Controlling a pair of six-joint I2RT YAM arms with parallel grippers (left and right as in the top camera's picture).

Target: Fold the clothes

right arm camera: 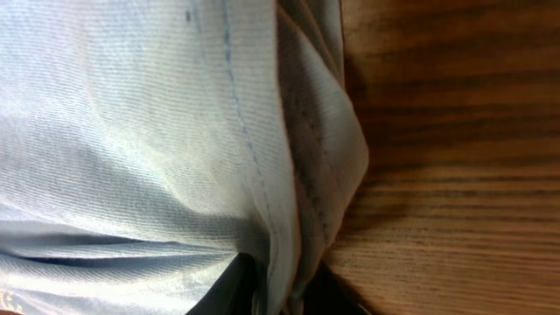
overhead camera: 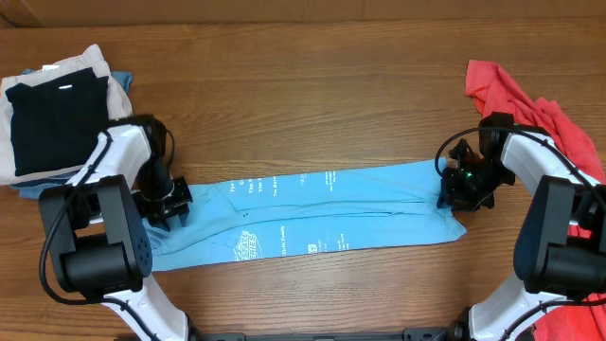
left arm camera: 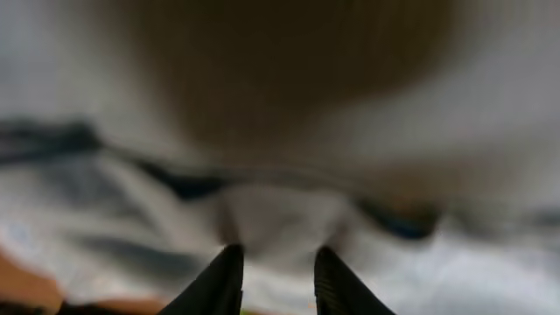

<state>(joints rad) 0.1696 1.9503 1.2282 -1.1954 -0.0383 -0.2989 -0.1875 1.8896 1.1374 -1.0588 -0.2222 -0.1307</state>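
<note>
The sky-blue T-shirt (overhead camera: 312,213) lies as a long narrow strip across the table, its white lettering facing up. At its left end my left gripper (overhead camera: 170,201) is low over the cloth. The left wrist view is badly blurred: the gripper (left arm camera: 278,267) shows two dark fingers a little apart, with pale cloth (left arm camera: 271,219) beyond them. My right gripper (overhead camera: 453,188) is at the shirt's right end. In the right wrist view the gripper (right arm camera: 284,293) has a folded hem of the shirt (right arm camera: 131,131) between its fingers. Loose coral-red garments (overhead camera: 516,90) lie at the right edge.
A stack of folded pieces (overhead camera: 57,114), black on beige on denim blue, sits at the far left. Bare wooden table (overhead camera: 303,85) stretches behind the shirt. More red cloth (overhead camera: 573,322) shows at the lower right corner, behind the right arm.
</note>
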